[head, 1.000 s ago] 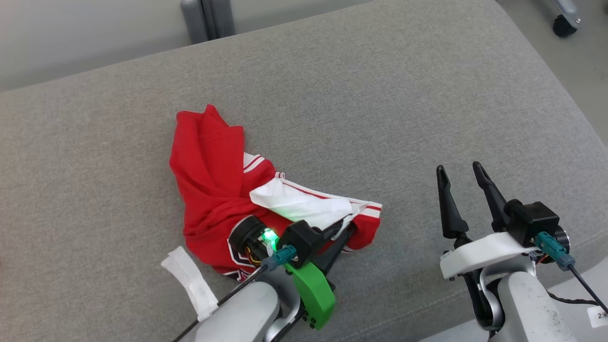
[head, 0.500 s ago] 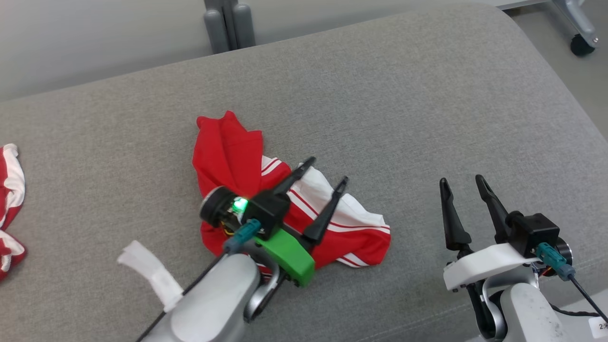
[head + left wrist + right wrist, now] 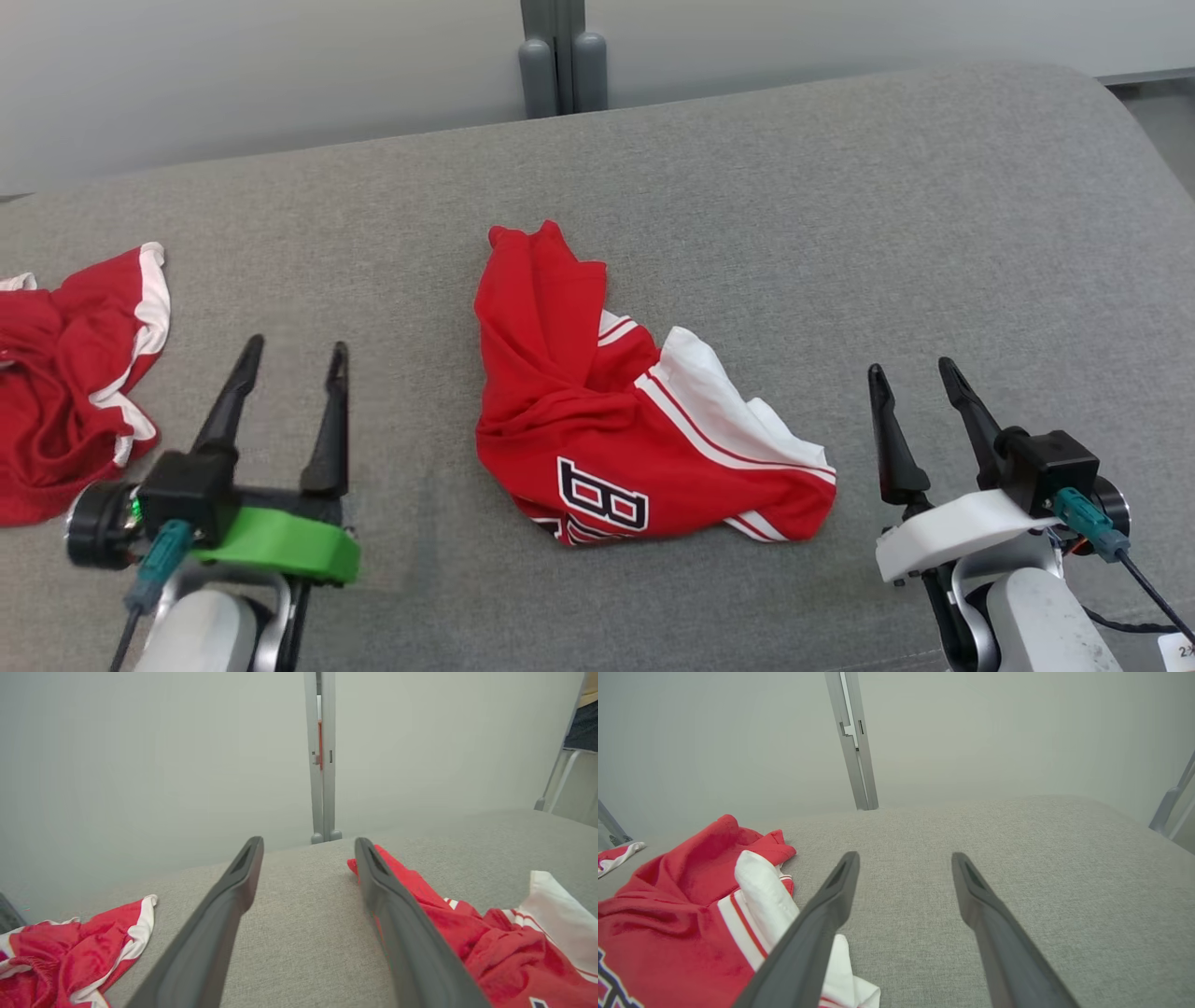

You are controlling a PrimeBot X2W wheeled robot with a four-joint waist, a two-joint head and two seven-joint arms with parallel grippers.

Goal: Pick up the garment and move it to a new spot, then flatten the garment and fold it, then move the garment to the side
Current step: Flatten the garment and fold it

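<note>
Garment (image 3: 616, 420) lies crumpled on the grey cushion (image 3: 840, 187), nothing gripping it. The move step is likely done; flatten, fold and side move are all left. Left claw (image 3: 295, 345), left of the garment, fingers apart, empty. Right claw (image 3: 910, 367), right of the garment, apart, empty. Sleeves and hem are bunched under and the lettering is partly tucked. A second red garment (image 3: 65, 373) far left of it is cut by the frame edge.
</note>
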